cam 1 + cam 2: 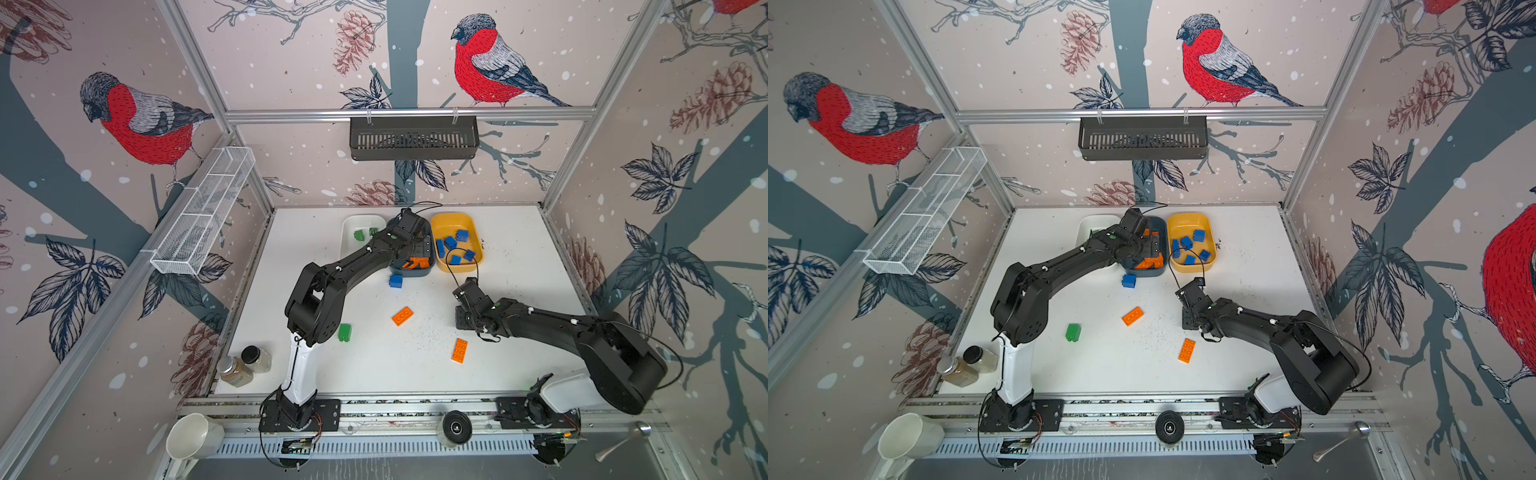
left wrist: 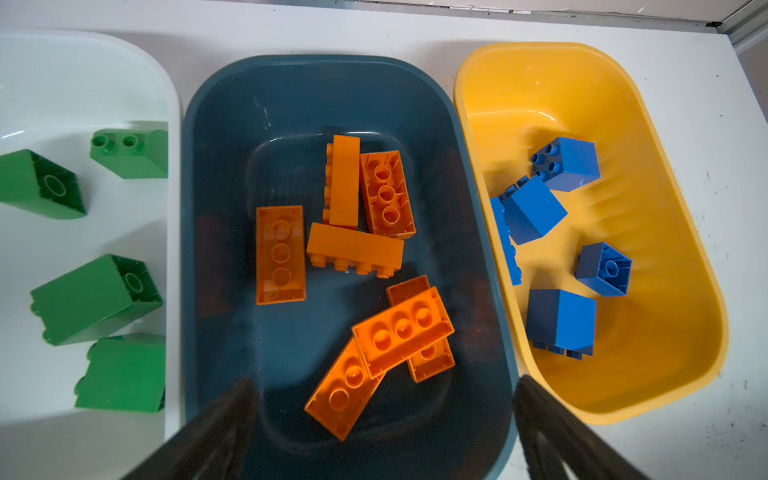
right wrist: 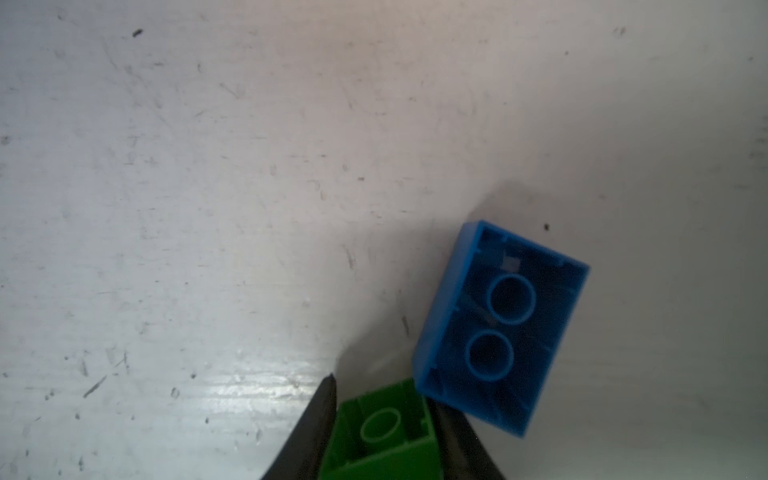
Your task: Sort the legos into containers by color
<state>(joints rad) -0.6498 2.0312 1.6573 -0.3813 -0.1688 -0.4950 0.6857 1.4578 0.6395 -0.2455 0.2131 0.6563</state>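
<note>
Containers stand in a row at the back of the table (image 1: 374, 374): a white tub (image 2: 83, 83) with green legos, a teal tub (image 2: 291, 95) with orange ones, a yellow tub (image 2: 665, 332) with blue. The left gripper (image 2: 384, 386) hangs over the teal tub, jaws wide apart and empty. Loose on the table lie a long orange brick (image 1: 402, 316), a second orange brick (image 1: 459, 350), a loose blue brick (image 1: 395, 281) and a loose green brick (image 1: 344, 332). The right gripper (image 3: 384, 399) is clamped on a short green brick (image 3: 382, 440), with an upturned blue brick (image 3: 498, 324) just beside it. All look hard, light and hollow, with slick walls. Pinch across two opposite flat sides, long ones across their width, never on the studs.
</note>
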